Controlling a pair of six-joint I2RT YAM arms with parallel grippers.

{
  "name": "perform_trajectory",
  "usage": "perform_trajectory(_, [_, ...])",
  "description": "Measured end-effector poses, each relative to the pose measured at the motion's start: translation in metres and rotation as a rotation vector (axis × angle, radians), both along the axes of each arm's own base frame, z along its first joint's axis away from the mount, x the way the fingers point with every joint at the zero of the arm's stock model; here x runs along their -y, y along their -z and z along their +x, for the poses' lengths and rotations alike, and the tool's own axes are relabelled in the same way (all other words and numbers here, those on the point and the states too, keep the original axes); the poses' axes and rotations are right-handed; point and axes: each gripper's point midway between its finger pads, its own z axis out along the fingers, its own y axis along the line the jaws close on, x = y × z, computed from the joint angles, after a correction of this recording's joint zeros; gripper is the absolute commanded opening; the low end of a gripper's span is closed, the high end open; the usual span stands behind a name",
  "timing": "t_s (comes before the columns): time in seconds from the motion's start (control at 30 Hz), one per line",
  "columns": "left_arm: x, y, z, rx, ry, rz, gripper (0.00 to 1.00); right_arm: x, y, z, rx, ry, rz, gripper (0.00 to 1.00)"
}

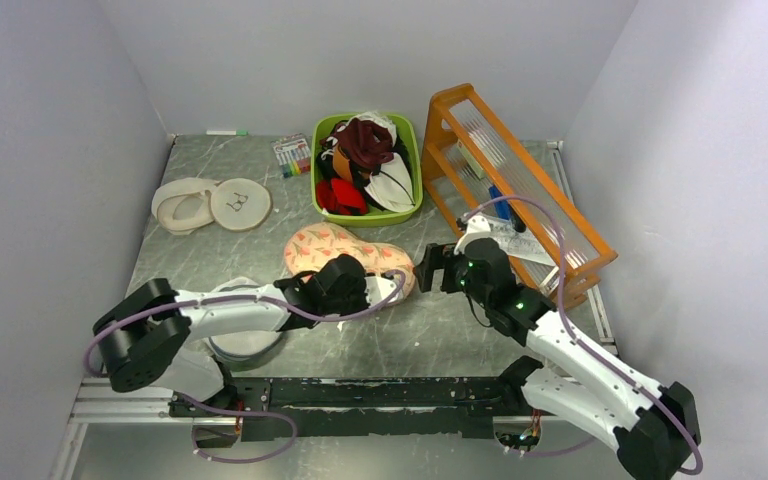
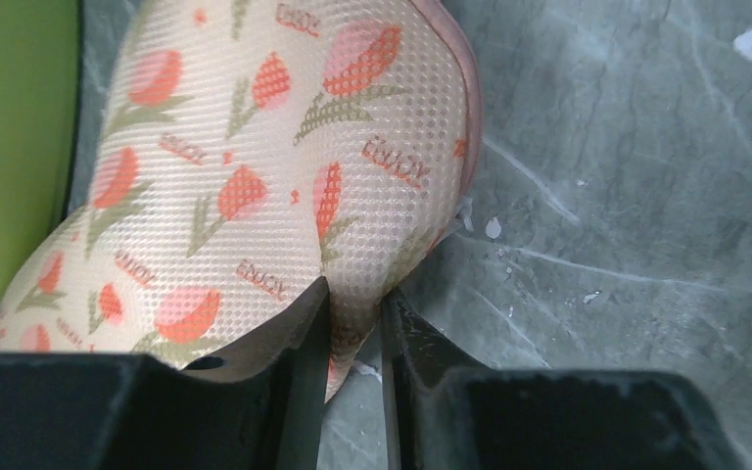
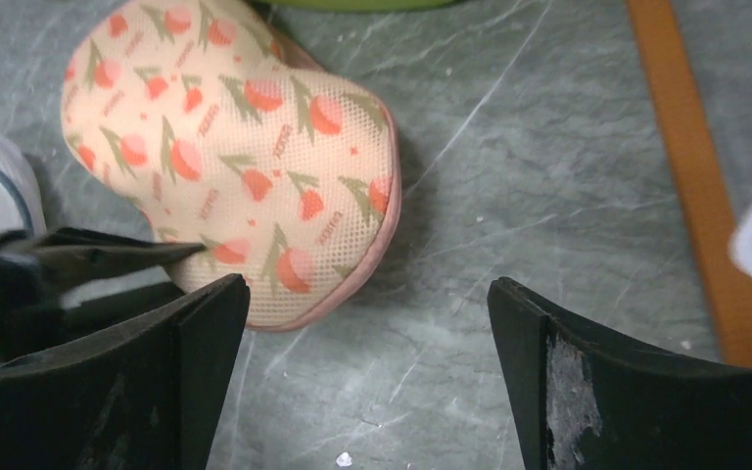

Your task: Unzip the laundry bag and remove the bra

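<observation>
From above: bean-shaped cream-peach laundry bag with red flower print (image 1: 335, 250), flat on the grey stone-look tabletop (image 1: 410, 340) and zipped shut. Left gripper (image 1: 396, 284) on the lobe of the bag nearest both grippers. Right gripper (image 1: 425, 270) just beside that lobe, facing it. No bra in sight; presumably inside.

From the left wrist: fingers (image 2: 305, 338) drawn close together, clamped on a fold of fabric at the bag's rim, with the pink zip edge (image 2: 467, 98) curving away ahead and to the right. Cannot tell whether the zip pull sits in that pinch.

From the right wrist: jaws wide apart over bare tabletop, holding nothing. Bag ahead and to the left, pink edge wrapping the closest lobe. No pull tab made out.

Best handled by treating the left clamp as an anchor, low and steady, without lifting. Bring the right gripper forward and left to the pink edge, find the tab, and close on the tab alone. Pull along the curve of the zip, away from the anchor, never across it. Likely trouble: soft fabric bunching, or the whole bag sliding.
</observation>
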Motion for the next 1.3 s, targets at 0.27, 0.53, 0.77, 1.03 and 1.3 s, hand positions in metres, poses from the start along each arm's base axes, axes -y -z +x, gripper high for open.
perform_trajectory(0.27, [-0.001, -0.034, 0.005, 0.017, -0.074, -0.079, 0.07, -0.029, 0.044, -0.017, -0.107, -0.17, 0.013, 0.6])
perform_trajectory(0.53, [0.009, -0.038, 0.012, -0.025, -0.131, -0.08, 0.07, -0.077, 0.061, -0.04, -0.164, -0.315, 0.051, 0.45])
perform_trajectory(0.77, [0.007, -0.04, 0.009, -0.053, -0.147, -0.097, 0.07, -0.09, 0.063, -0.044, -0.16, -0.294, 0.078, 0.31])
perform_trajectory(1.03, [0.005, -0.047, 0.009, -0.063, -0.164, -0.11, 0.07, -0.094, 0.061, -0.043, -0.124, -0.265, 0.176, 0.2])
perform_trajectory(1.3, [0.004, -0.068, 0.013, -0.086, -0.193, -0.201, 0.07, -0.095, 0.05, -0.045, -0.058, -0.251, 0.283, 0.3])
